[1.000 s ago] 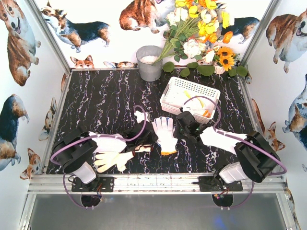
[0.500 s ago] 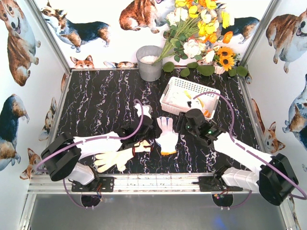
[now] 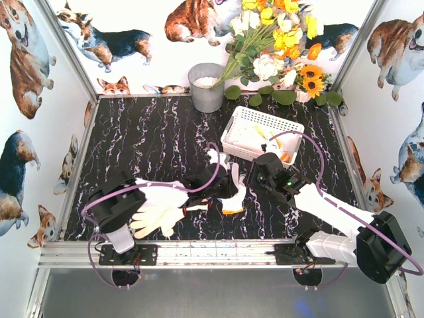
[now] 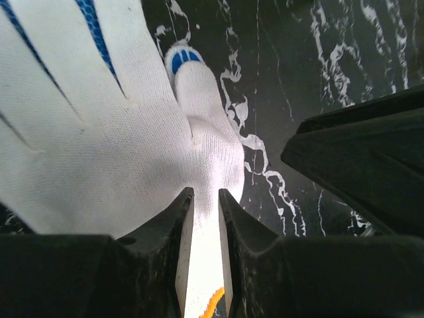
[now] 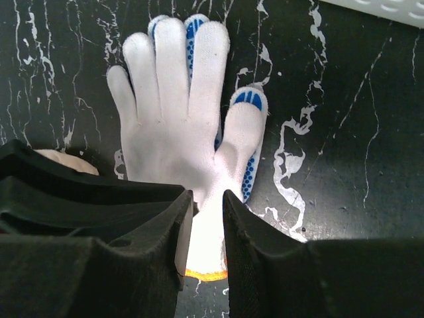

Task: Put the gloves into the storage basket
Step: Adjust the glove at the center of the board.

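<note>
A white knit glove [image 3: 233,199] with blue dots and an orange cuff lies flat on the black marble table, fingers pointing away from the arms. It also shows in the left wrist view [image 4: 99,132] and the right wrist view [image 5: 179,119]. My left gripper [image 3: 224,185] [image 4: 202,192] is shut, its tips low over the glove's wrist. My right gripper [image 3: 252,177] [image 5: 207,193] is shut and sits higher, just right of the glove. A cream glove [image 3: 159,215] lies beside the left arm. The white storage basket [image 3: 268,117] at the back right holds gloves [image 3: 255,136].
A grey metal bucket [image 3: 207,86] stands at the back centre. A bunch of flowers [image 3: 278,46] leans over the back right corner behind the basket. Purple cables loop above both arms. Metal frame posts and dog-print walls close in the table.
My left arm has reached right, bringing its gripper over the white glove's left side. My right gripper has shifted only slightly beside the glove. The glove stays flat.
</note>
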Motion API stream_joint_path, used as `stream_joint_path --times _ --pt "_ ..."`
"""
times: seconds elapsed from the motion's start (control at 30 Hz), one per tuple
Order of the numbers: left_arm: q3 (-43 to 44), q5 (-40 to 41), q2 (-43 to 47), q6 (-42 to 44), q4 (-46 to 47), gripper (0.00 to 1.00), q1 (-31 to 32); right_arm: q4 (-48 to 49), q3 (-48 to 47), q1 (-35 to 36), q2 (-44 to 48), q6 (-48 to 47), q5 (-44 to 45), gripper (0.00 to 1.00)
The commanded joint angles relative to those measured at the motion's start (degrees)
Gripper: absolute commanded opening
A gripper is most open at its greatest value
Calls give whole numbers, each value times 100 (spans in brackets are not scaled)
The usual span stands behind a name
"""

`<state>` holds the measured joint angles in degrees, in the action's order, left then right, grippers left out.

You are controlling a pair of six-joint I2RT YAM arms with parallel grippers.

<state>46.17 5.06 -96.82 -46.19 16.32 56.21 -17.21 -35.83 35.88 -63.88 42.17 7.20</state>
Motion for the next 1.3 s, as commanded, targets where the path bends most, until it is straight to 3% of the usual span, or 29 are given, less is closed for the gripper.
stream_joint_path --times 0.0,0.2,0.53,0.77,0.97,1.27 --pt "212 -366 -368 178 238 15 57 -105 -11 -44 101 85 62 26" --pt "20 -807 -485 497 -134 12 142 -481 64 -46 344 29 104 26" --pt "-1306 -1555 596 865 -38 14 712 -985 324 -46 745 -186 -632 31" --pt "-1444 -1238 1582 789 -347 25 927 -1468 422 72 785 -584 -2017 36" --pt "-1313 -647 2155 795 -795 35 927 -1744 406 532 767 -647 -1690 38" --pt "-1338 -423 2462 796 -1099 39 940 -1148 379 578 268 -662 -1386 33"
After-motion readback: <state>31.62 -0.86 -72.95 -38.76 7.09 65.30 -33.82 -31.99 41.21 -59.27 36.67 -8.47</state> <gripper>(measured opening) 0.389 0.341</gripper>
